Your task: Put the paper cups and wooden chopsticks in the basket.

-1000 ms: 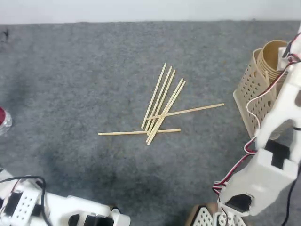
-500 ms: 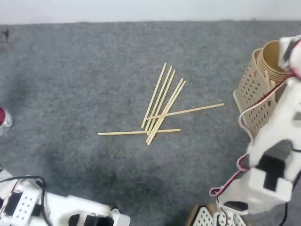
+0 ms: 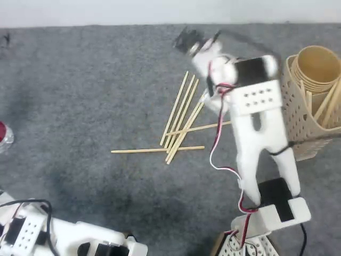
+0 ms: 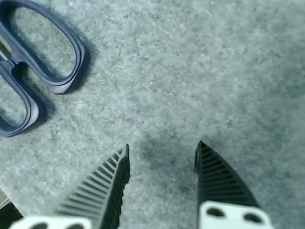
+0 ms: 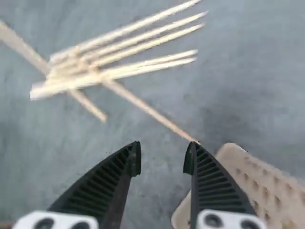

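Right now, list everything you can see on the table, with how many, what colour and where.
carpet: one, grey, covers the table.
loose chopsticks: about seven, pale wood, crossed in a pile mid-carpet, partly under an arm.
basket: one, beige, perforated, at the right edge.
paper cups: a nested stack, number unclear, tan, inside the basket.
chopsticks in the basket: a few, pale wood, leaning beside the cups.
red-topped object: one, cut off at the left edge.
scissors handles: two loops, dark blue, flat on the carpet.
right gripper: black fingers, open, above the carpet near the loose chopsticks.
left gripper: black fingers, open, above bare carpet near the scissors handles.
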### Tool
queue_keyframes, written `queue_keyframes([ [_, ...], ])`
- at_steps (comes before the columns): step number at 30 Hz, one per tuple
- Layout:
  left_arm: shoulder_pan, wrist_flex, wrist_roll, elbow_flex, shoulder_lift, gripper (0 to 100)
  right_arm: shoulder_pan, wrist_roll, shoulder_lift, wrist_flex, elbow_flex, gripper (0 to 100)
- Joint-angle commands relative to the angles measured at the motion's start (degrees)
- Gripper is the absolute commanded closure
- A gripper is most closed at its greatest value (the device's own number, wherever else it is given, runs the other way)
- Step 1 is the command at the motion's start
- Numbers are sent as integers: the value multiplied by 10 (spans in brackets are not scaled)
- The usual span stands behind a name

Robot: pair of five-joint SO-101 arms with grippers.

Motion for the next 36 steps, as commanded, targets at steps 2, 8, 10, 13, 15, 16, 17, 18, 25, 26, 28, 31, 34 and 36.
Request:
queue_keyframes([
  [2,2,-10,-7,-3,-13,782,7,84,-23,-160,207,836],
  [8,2,-10,-7,-3,-13,782,24,145,-23,-370,375,837],
  [10,2,-10,-7,-3,-13,782,21,164,-19,-403,402,838],
  [13,4,-10,-7,-3,-13,782,12,200,-18,-418,423,851],
  [15,5,-10,-7,-3,-13,782,8,230,-18,-415,427,876],
  [16,5,-10,-7,-3,-13,782,7,241,-17,-411,428,884],
  [17,5,-10,-7,-3,-13,782,7,247,-17,-408,428,890],
  [18,5,-10,-7,-3,-13,782,6,247,-17,-407,428,894],
  [25,6,-10,-7,-3,-13,782,-2,250,22,-410,411,890],
  [26,6,-10,-7,-3,-13,782,-2,250,37,-412,404,890],
  [28,6,-10,-7,-3,-13,782,-2,250,74,-415,381,890],
  [31,6,-10,-7,-3,-13,782,0,248,134,-409,322,890],
  [34,6,-10,-7,-3,-13,782,0,247,181,-382,264,890],
  [36,6,-10,-7,-3,-13,782,0,247,194,-338,229,890],
])
